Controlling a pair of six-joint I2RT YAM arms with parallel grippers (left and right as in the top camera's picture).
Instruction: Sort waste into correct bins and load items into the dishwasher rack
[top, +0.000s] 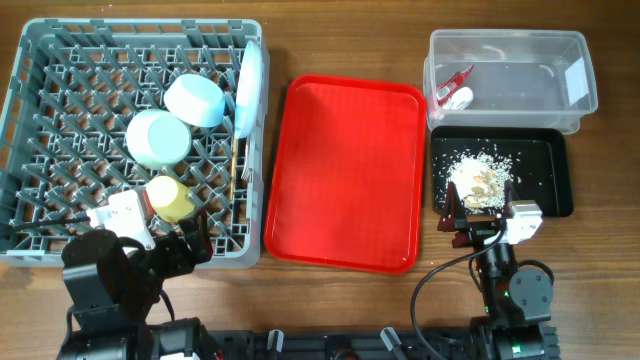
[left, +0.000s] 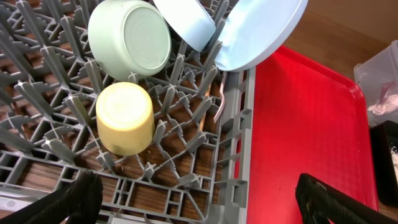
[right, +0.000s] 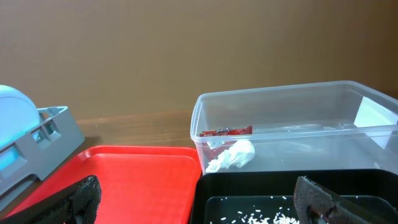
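The grey dishwasher rack (top: 60, 90) holds the pale blue bowl (top: 195, 100), pale green bowl (top: 157, 138), yellow cup (top: 171, 198), the white plate (top: 248, 85) on edge, and a thin wooden stick (top: 234, 165). The fork (left: 220, 102) lies under the plate. The clear tub (top: 540, 75) holds the red wrapper (top: 452, 80) and white scrap (top: 458, 97). The black tray (top: 552, 170) holds rice crumbs (top: 478, 175). My left gripper (left: 199, 198) is open and empty over the rack's front right corner. My right gripper (right: 199, 198) is open and empty at the black tray's front edge.
The red serving tray (top: 345, 170) lies bare between the rack and the bins. In the right wrist view the tub (right: 286, 134) stands just behind the black tray (right: 249, 186), with the red tray (right: 137, 174) to the left.
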